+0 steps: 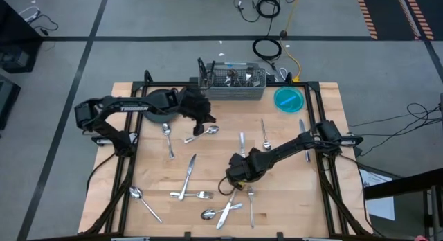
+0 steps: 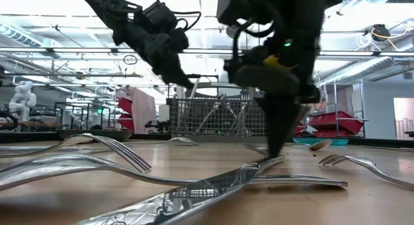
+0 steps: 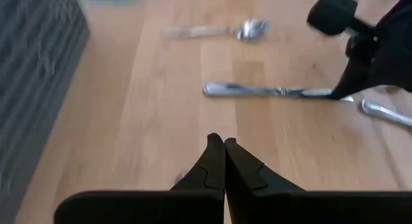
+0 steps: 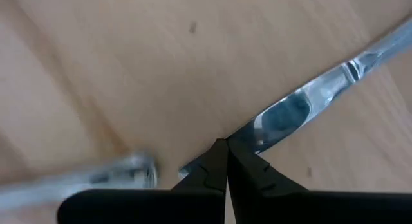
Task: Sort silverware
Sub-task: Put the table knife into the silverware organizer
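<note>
Right pincer (image 4: 224, 147) (fingers together) tip-down on knife (image 4: 302, 114), mid-table.

A robotics lab: shelving racks (image 2: 84, 112), a white humanoid robot (image 2: 22, 96).

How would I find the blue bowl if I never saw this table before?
Start at the grey wire-mesh caddy standing at the wooden table's far edge in the high view. Just to its right, near the table's corner, sits the blue bowl. It is the only bright blue, round thing there; the dark plate sits on the caddy's other side.
</note>
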`<state>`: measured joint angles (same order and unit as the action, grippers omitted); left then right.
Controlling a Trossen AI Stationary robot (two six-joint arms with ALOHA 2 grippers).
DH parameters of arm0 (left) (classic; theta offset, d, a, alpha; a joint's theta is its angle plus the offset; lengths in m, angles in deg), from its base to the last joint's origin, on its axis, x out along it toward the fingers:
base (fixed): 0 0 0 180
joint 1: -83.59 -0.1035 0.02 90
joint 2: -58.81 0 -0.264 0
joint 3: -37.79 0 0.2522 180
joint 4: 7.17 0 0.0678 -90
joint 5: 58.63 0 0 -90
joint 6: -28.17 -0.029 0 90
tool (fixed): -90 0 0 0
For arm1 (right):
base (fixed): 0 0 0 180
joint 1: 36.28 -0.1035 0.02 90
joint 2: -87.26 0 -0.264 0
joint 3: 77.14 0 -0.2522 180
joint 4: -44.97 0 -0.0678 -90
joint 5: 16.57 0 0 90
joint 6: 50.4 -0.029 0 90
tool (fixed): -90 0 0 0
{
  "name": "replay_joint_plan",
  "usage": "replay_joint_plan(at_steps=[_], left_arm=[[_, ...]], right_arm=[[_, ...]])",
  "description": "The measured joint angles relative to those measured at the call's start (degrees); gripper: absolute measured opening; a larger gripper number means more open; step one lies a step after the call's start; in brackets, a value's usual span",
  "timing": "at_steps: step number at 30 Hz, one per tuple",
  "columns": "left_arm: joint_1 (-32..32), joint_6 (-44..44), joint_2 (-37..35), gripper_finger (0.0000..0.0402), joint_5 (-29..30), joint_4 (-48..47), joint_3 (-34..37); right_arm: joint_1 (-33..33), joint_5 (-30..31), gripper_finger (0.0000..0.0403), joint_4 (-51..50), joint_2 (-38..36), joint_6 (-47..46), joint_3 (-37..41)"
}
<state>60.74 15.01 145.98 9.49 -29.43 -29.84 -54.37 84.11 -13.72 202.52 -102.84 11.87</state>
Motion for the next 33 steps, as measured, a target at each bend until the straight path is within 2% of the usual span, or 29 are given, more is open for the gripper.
replay_joint_plan(at_steps=[4,7,10,12,15,18,23,25,29,33], left_arm=[[-0.02,-0.34,2.7,0.0,-2.01,4.87,-0.07],[-0.02,3.17,3.22,0.0,-3.44,2.06,-0.15],[0.39,3.99,3.18,0.0002,-4.29,0.84,-0.17],[0.49,3.87,3.18,0.0003,-4.87,1.74,-0.17],[0.81,3.84,3.18,0.0004,-5.11,6.02,-0.24],[0.77,3.65,3.18,0.0004,-5.19,13.16,-0.26],[0.16,3.73,5.65,0.0002,-10.07,24.73,-0.59],[0.25,4.05,8.32,0.0002,-12.11,23.88,-2.49],[0.92,9.82,15.0,0.0001,-12.15,14.42,-10.47],[2.31,12.68,20.92,0.0001,-9.11,8.53,-18.57]], right_arm=[[-2.69,-0.16,0.0,-2.76,-0.72,1.49,0.0],[-5.75,2.61,0.0,-8.24,-2.01,-5.62,0.04],[-9.09,7.27,0.0,-12.89,-4.28,-14.48,-0.03],[-10.63,8.0,0.0,-17.33,-5.56,-19.13,-0.09],[-12.1,10.75,0.0,-21.44,-7.13,-25.16,0.01],[-12.27,17.74,0.0,-20.65,-9.99,-29.37,-0.09],[-9.63,21.31,0.0,-19.97,-11.57,-30.49,-0.09],[-9.2,20.93,0.0,-19.83,-11.85,-30.49,-0.09],[-9.81,20.78,0.0,-18.39,-11.89,-31.14,-0.09],[-11.21,20.71,0.0,-18.15,-11.89,-33.63,-0.09]])
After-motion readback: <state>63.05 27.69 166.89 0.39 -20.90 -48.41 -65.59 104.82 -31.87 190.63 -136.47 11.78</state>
